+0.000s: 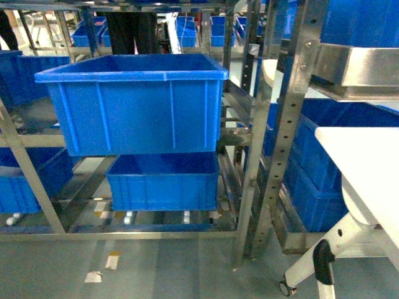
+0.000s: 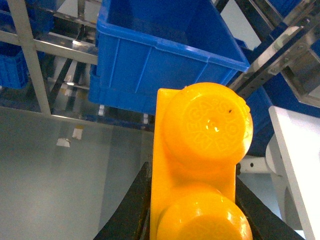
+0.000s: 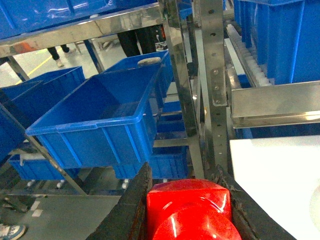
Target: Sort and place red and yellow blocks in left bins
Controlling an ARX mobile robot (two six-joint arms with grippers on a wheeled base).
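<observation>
The left end effector (image 2: 192, 220) is closed on the yellow block (image 2: 200, 170), held short of the upper blue bin (image 1: 134, 103), with a lower bin (image 1: 163, 180) beneath it. On the right, the right end effector (image 3: 187, 210) clamps the red block (image 3: 192, 210), equally short. Releasing this early would likely drop a brick onto the grey floor (image 1: 156, 268), or strike the steel rack (image 1: 274, 124). A white bench (image 1: 368, 168) stands far right.

- The yellow block (image 2: 200, 170) bears no readable lettering on its upper stud.
- No readable text.
</observation>
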